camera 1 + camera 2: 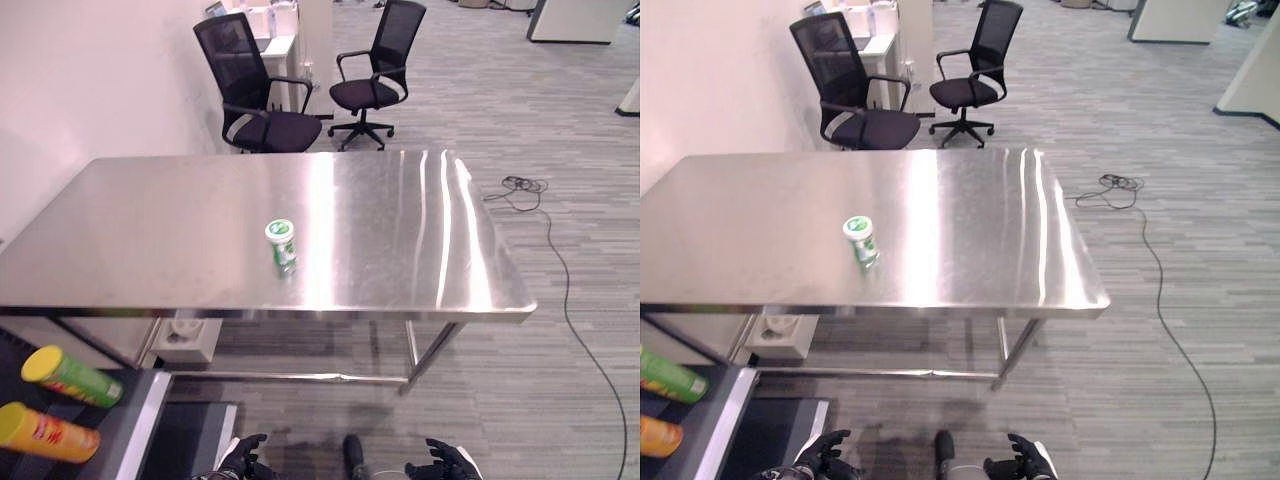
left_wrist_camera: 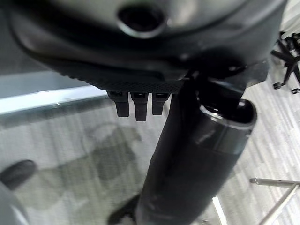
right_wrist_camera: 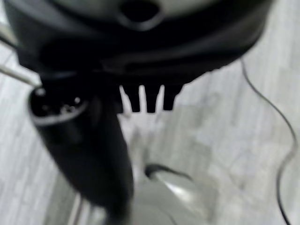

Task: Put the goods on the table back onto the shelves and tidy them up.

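standing upright on table [image 1: 150,215]: green cup [image 1: 282,245] | left robot hand [image 1: 243,459], right robot hand [image 1: 447,463]: low, well apart from it, relaxed, empty

Bright, even indoor light from overhead. Long white glare streaks across the steel counter [image 1: 400,230], mirror-like toward its far right. Soft shadow on the floor [image 1: 560,120] beneath. Strong blur across the right wrist view, slightly less across the left.

surface [image 1: 150,230]: brushed silver steel, bright streaks | cup [image 1: 282,244]: green-and-white, white lid | near-left cans on the shelf [image 1: 140,425]: can [image 1: 72,376] green with yellow cap, can [image 1: 45,432] orange-red with yellow cap | floor [image 1: 480,90]: grey striped carpet planks | far chairs [image 1: 262,90]: black mesh | hands: left hand [image 1: 243,460] black, right hand [image 1: 447,462] black | wall [image 1: 90,70]: white
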